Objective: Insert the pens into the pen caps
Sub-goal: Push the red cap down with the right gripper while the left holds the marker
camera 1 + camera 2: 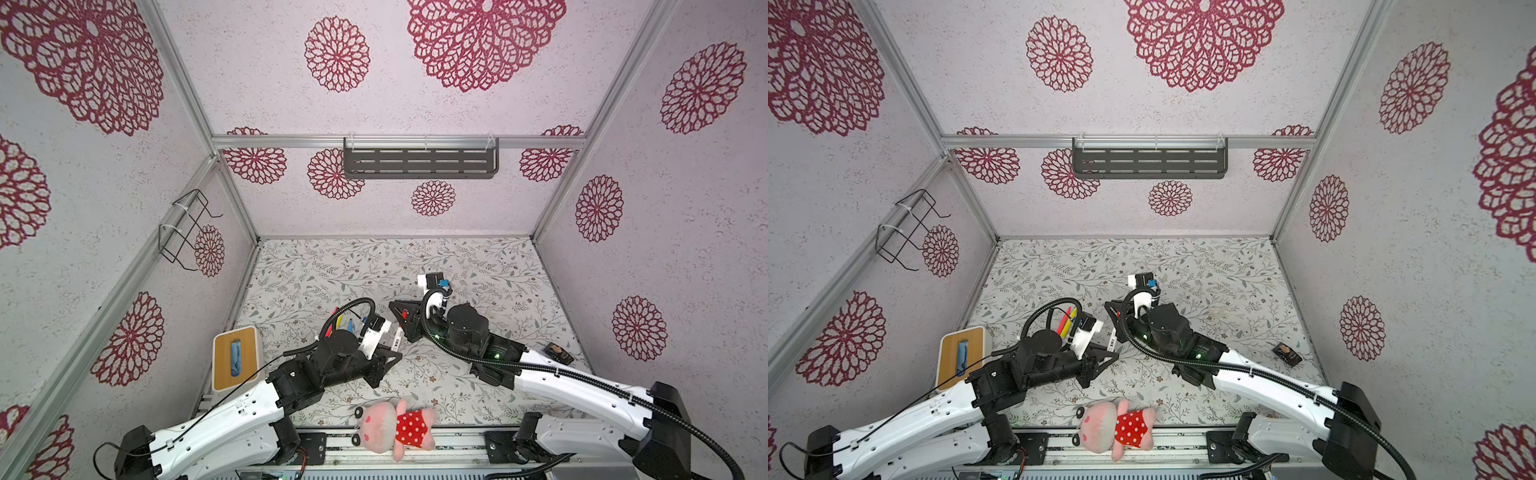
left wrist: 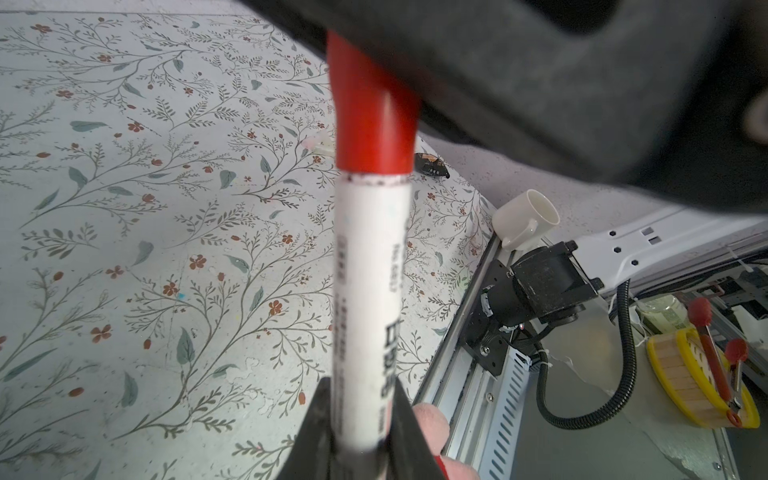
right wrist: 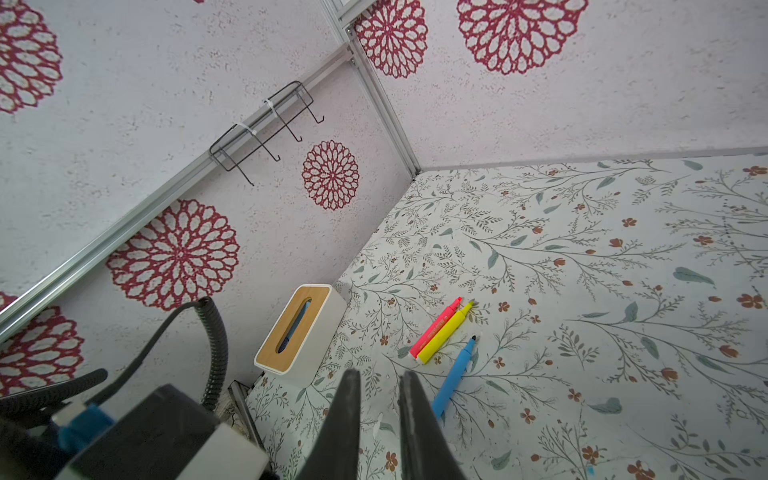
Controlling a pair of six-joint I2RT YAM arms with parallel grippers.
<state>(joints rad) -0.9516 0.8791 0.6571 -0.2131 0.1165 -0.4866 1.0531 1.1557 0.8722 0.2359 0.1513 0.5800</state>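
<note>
Left gripper (image 2: 361,395) clamps the white pen (image 2: 370,270) barrel over mid tabletop (image 2: 124,249). The red cap (image 2: 374,124) is on its tip. Right gripper (image 3: 380,374) jaws are nearly together, seemingly pinching the cap. Risk: cap only half-seated, and an off-axis push pivots the pen. Three loose pens (image 3: 446,332) lie near the left edge.

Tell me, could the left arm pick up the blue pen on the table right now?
Probably not yet. The left gripper is shut on the white pen, so its jaws are taken. The blue pen lies bare on the table close to that arm, so once freed it looks reachable.
</note>
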